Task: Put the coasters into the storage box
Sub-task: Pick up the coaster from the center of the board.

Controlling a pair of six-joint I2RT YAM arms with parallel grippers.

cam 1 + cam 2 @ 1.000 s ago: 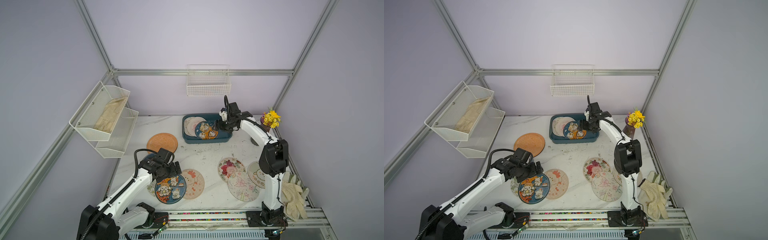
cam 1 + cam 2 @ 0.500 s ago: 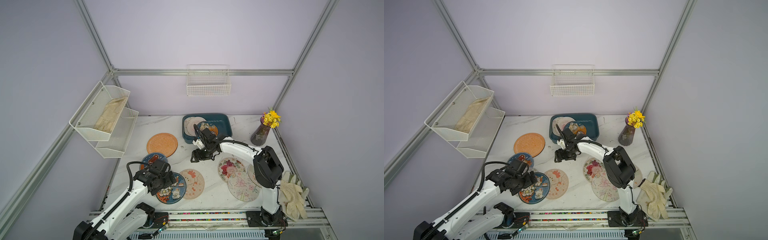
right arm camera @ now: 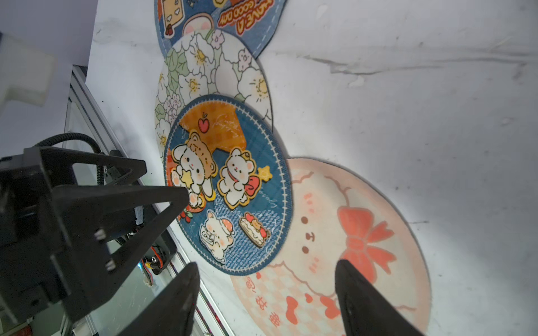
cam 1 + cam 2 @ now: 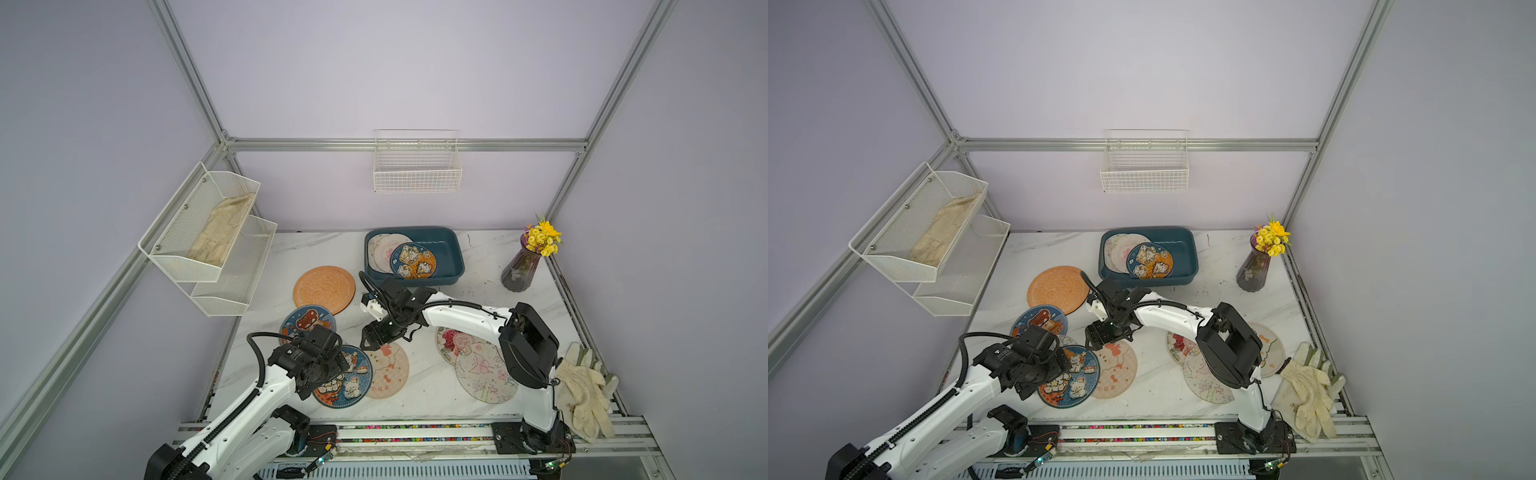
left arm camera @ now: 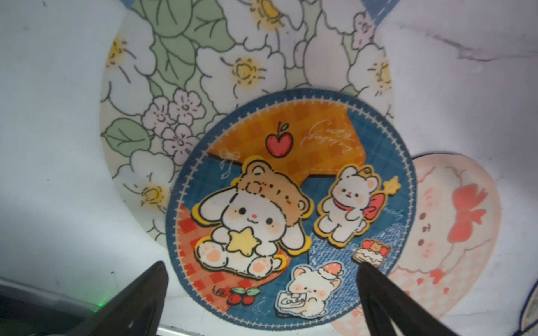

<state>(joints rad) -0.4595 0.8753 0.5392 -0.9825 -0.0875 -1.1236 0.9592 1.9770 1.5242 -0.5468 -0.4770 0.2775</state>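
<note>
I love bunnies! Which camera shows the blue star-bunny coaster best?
The left wrist view: the bunny coaster fills it, close and sharp. The right wrist view shows it smaller, slanted, one edge behind the left gripper. In both top views it is tiny, partly under the left arm.

We find the teal storage box (image 4: 451, 253) beyond the right gripper (image 3: 265, 263), holding a navy-orange coaster (image 4: 413, 261) atop cream coasters (image 4: 380, 249). Below the left gripper (image 5: 260, 264) a navy bunny coaster (image 5: 291, 209) lies flat, overlapping a white-flower coaster (image 5: 203, 72) and a pink bow coaster (image 3: 349, 232) under the right gripper.
</note>
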